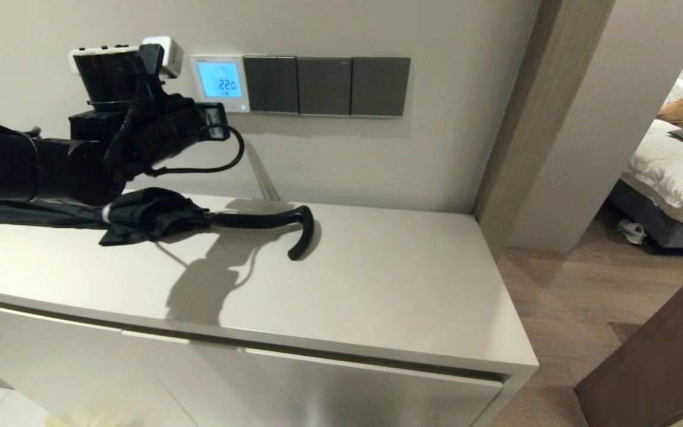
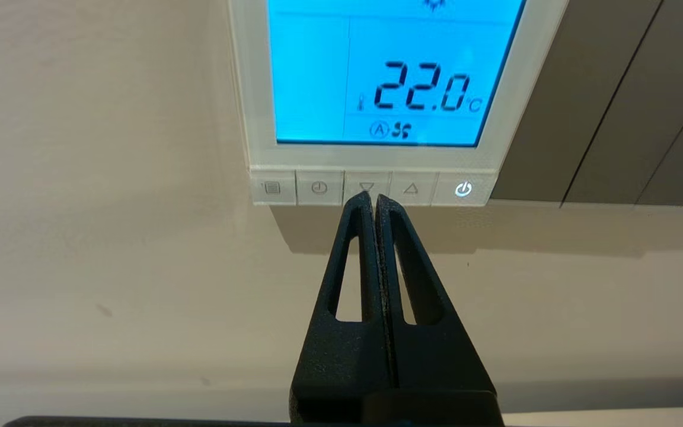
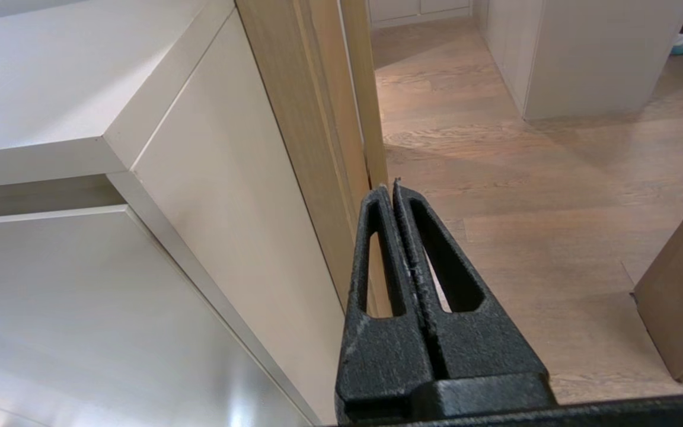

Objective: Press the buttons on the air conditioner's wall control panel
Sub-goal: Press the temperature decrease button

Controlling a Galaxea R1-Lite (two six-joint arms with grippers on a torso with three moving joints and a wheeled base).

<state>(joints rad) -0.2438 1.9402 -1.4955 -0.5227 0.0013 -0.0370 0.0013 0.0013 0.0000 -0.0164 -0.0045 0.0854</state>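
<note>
The white wall control panel point(image 1: 220, 83) glows light blue and reads 22.0; it fills the top of the left wrist view point(image 2: 377, 77). Its row of pale buttons point(image 2: 319, 188) runs along the bottom strip, and the power button point(image 2: 463, 189) is lit. My left gripper point(image 2: 374, 198) is shut and empty. Its tips are at the lower edge of the down-arrow button point(image 2: 366, 185); I cannot tell whether they touch it. My left arm point(image 1: 110, 142) reaches in from the left, just below the panel. My right gripper point(image 3: 390, 190) is shut and empty, low beside the cabinet's side.
Dark grey switch plates point(image 1: 324, 86) sit right of the panel. A folded black umbrella point(image 1: 152, 216) with a hooked handle point(image 1: 301, 234) lies on the pale cabinet top point(image 1: 377, 284) under my left arm. A doorway with a bed point(image 1: 673, 166) is at the right.
</note>
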